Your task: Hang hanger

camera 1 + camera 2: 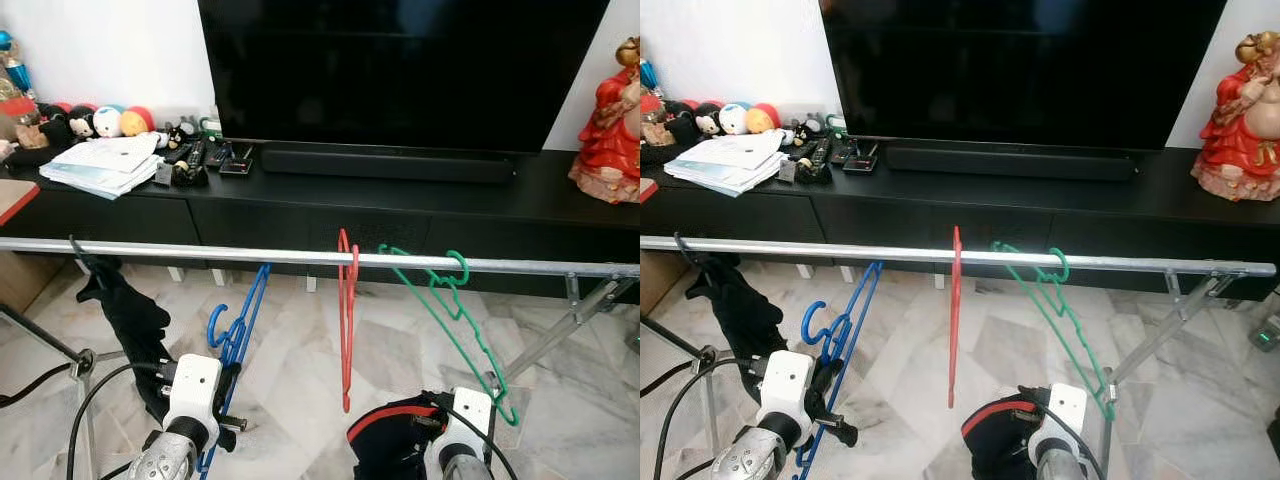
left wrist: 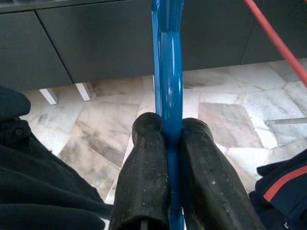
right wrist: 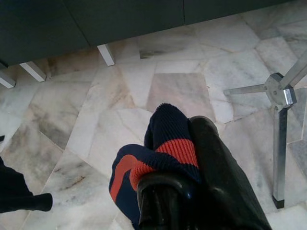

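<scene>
A silver rail (image 1: 200, 252) crosses in front of me. A red hanger (image 1: 347, 320) and a green hanger (image 1: 445, 310) hang from it near the middle, and a black garment (image 1: 125, 320) hangs at its left end. Below the rail, my left gripper (image 2: 173, 158) is shut on the blue hanger (image 1: 240, 320), whose hook curls left and sits under the rail, apart from it. My right gripper (image 3: 192, 177) is low on the right, shut on a navy garment with red stripes (image 3: 153, 158).
Behind the rail stands a black TV cabinet (image 1: 560, 215) with a large TV (image 1: 400, 70), a red figurine (image 1: 610, 130), papers (image 1: 105, 165) and plush toys. The rack's slanted metal leg (image 1: 560, 330) stands at the right. Marble floor (image 1: 300, 340) lies below.
</scene>
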Available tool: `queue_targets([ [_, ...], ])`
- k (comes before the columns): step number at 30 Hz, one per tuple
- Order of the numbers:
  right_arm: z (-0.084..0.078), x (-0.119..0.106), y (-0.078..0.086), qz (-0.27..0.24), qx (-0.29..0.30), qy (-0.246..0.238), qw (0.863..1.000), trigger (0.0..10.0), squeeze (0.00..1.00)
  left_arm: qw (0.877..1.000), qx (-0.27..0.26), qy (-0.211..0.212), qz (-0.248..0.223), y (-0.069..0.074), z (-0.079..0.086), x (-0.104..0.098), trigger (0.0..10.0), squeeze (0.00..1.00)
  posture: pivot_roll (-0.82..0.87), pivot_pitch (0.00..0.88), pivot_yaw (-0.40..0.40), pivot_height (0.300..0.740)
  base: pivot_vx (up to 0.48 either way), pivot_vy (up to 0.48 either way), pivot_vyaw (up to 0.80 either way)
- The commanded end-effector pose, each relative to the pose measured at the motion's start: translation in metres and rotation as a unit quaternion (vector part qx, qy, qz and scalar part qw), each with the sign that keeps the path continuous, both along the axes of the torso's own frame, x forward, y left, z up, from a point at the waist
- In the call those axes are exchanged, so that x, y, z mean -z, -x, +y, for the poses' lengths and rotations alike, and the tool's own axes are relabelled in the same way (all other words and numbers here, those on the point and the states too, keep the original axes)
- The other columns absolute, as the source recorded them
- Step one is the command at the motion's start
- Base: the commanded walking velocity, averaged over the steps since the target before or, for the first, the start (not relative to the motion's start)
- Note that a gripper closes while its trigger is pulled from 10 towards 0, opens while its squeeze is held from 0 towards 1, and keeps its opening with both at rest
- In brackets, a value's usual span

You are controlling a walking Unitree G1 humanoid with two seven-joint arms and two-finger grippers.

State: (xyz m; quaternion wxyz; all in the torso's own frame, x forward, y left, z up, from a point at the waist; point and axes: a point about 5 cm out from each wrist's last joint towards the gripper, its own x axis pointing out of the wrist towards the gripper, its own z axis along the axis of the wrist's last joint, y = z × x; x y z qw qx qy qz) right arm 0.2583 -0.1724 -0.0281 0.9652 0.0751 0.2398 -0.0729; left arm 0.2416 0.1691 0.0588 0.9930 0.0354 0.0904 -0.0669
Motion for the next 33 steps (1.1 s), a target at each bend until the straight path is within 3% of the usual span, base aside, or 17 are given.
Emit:
queue_targets([
  [1, 0.0027, -0.0013, 0.0001, -0.009, -0.005, 0.002, 1.000, 10.0, 0.00, 1.000, -0.002, 0.003, 0.003, 0.0012, 0.0028, -0.0003, 10.0, 0.00, 0.09, 0.059, 0.041, 0.740, -0.270, 0.000, 0.00],
  [33, 0.0065, -0.0010, -0.0005, -0.005, -0.008, 0.002, 1.000, 10.0, 0.00, 1.000, 0.000, 0.005, -0.001, -0.0033, 0.0025, -0.0035, 10.0, 0.00, 0.09, 0.042, 0.049, 0.740, -0.273, 0.000, 0.00],
])
